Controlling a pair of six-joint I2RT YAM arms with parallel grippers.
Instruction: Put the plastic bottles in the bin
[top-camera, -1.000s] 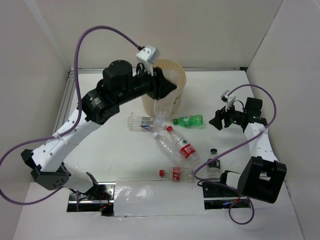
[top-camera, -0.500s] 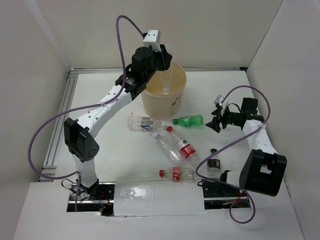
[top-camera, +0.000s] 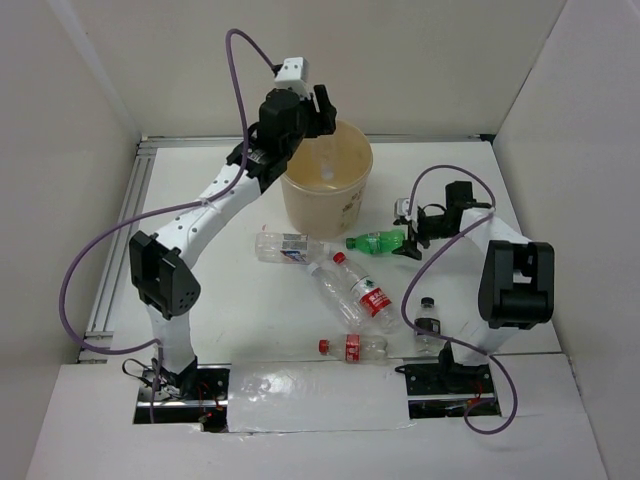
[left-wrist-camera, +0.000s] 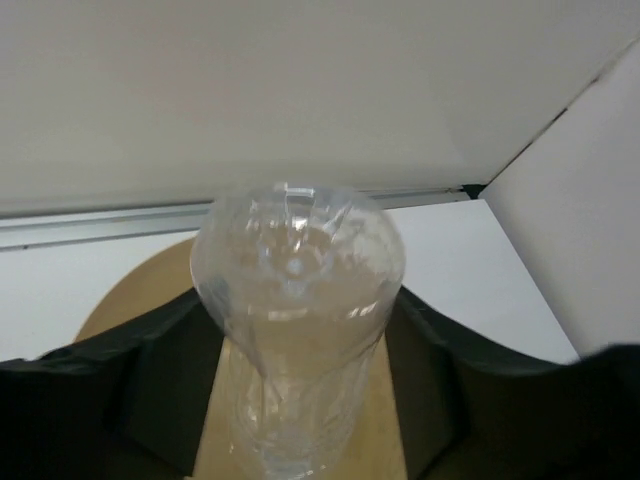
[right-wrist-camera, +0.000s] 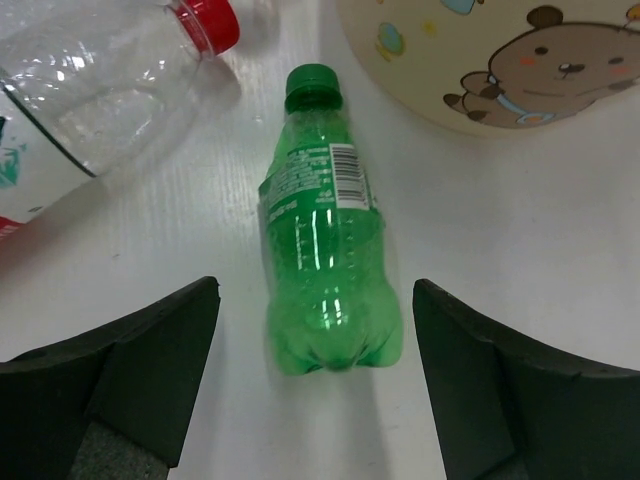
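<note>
The bin (top-camera: 300, 213), a tan tub, stands at the back centre. My left gripper (top-camera: 312, 108) hangs over its far rim. In the left wrist view a clear bottle (left-wrist-camera: 296, 290) sits base-up between the open fingers (left-wrist-camera: 150, 380), with the bin's tan inside (left-wrist-camera: 140, 290) showing below and a gap beside the left finger. A green bottle (top-camera: 378, 241) lies on its side right of the bin. My right gripper (top-camera: 408, 237) is open at the bottle's base end. In the right wrist view the green bottle (right-wrist-camera: 325, 270) lies between the spread fingertips, untouched by them.
Several more bottles lie on the table: a clear labelled one (top-camera: 285, 246), a clear one and a red-capped one side by side (top-camera: 352, 290), a red-capped one near the front (top-camera: 350, 347) and a black-capped one (top-camera: 427, 325) on its side. The bin's bear print (right-wrist-camera: 540, 60) and a red-capped bottle (right-wrist-camera: 100, 80) flank the green bottle.
The left arm came down and swung over the bin with the clear bottle, then its jaws opened. The right gripper moved left to the green bottle's base and opened wider.
</note>
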